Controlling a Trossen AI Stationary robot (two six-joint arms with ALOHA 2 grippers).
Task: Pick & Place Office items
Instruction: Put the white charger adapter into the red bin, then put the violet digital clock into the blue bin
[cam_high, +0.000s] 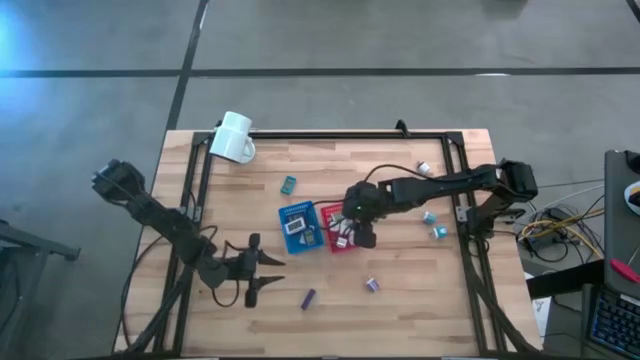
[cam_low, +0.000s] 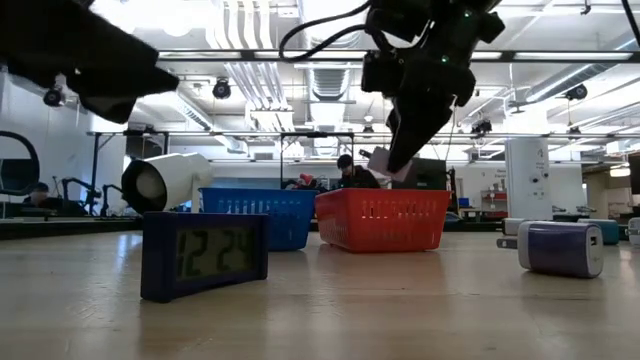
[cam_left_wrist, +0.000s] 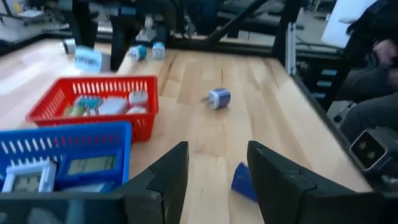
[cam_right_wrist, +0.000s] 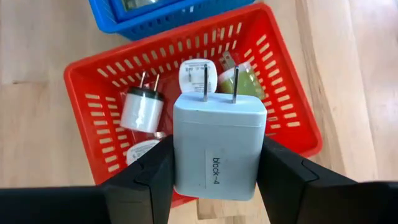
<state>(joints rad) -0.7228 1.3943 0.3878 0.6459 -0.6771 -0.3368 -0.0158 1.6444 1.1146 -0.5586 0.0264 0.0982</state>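
Red basket (cam_right_wrist: 292, 134) already holds several chargers; the right gripper (cam_right_wrist: 214, 165) hangs above it clamping a pale charger block (cam_right_wrist: 217, 146). Perhaps six pieces remain scattered on the table; the left gripper (cam_left_wrist: 214, 171) waits part-open.

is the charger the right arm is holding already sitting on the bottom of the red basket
No, the white charger block is clamped between the right gripper's fingers, held above the red basket with its prongs pointing toward the chargers already inside.

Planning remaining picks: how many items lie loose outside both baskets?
6: a teal piece between the mug and blue basket; three small pieces toward the right edge; two darker pieces near the front. More may be hidden.
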